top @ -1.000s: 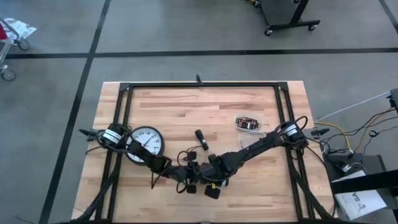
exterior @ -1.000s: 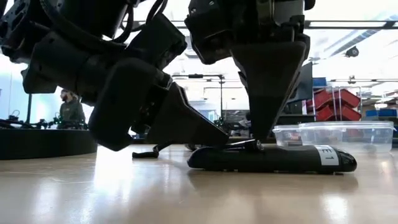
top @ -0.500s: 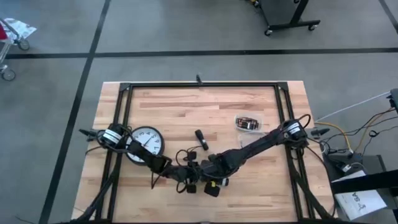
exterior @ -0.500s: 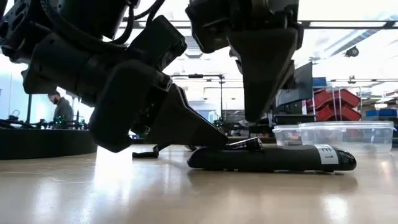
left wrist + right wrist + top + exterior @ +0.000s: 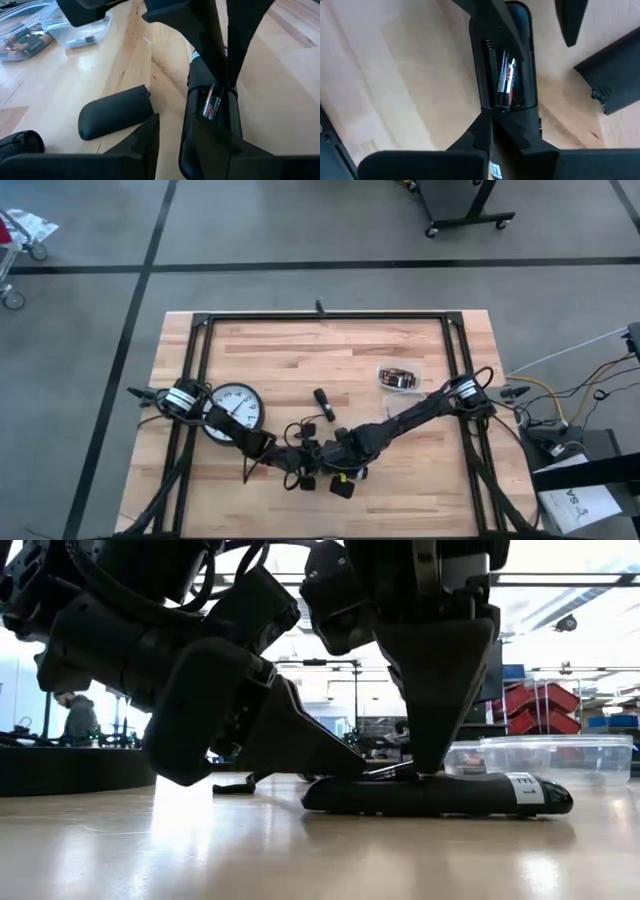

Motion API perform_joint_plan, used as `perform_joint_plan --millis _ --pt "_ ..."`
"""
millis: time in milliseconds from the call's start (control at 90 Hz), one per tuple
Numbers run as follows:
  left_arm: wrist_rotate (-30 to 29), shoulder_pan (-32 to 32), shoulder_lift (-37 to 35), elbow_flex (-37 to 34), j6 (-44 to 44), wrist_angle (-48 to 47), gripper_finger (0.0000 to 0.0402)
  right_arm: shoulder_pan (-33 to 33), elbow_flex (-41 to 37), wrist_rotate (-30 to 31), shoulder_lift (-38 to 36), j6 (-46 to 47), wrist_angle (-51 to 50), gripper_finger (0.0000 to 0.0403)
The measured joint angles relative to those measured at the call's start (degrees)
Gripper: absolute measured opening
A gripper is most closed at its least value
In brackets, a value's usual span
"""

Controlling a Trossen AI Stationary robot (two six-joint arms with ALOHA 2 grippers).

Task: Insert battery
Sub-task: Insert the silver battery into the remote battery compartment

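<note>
Right wrist view shows the right gripper [image 5: 491,115] with jaws pinched together, holding nothing, tips set down at the end of the battery [image 5: 505,80]. Looks like a closed, pointed tool on purpose: narrow enough to reach into the open bay and push the cell flat against its contacts. Sits in the bay of the remote [image 5: 470,795] already, label up, though whether fully seated cannot be told.

Left wrist view puts the left gripper [image 5: 303,463] at the remote's other end, jaws spread wide, one finger beside the body with a strip of bare wood between. Seems placed as a brace or fence, so that the remote cannot slide or turn under the push. Cannot tell whether the far finger touches the casing.

Low view confirms the remote lying flat on the table [image 5: 400,480], back upward, right fingertip resting on it from above and left finger slanting in toward its end.

Just beside the remote lies the cover [image 5: 115,117], off and out of the way, presumably waiting until the bay is filled.

By count: two grippers, both at the remote; one remote; one cover; one battery clearly in the bay, a second there not certain. Farther off: one clock [image 5: 232,410] near the left arm, two clear boxes with spare cells near the right arm, one small black part [image 5: 322,402] between.
</note>
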Motion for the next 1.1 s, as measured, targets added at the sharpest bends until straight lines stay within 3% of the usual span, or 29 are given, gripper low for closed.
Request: perform_joint_plan --millis 744,1100 --pt "0.07 -0.02 -0.74 0.42 1.51 0.71 0.0097 -0.19 0.00 5.54 -0.39 -3.06 0.11 0.0000" --pt "0.07 -0.02 -0.55 0.42 1.50 0.11 0.0097 -0.37 0.00 5.47 -0.31 -4.39 -0.36 0.0000"
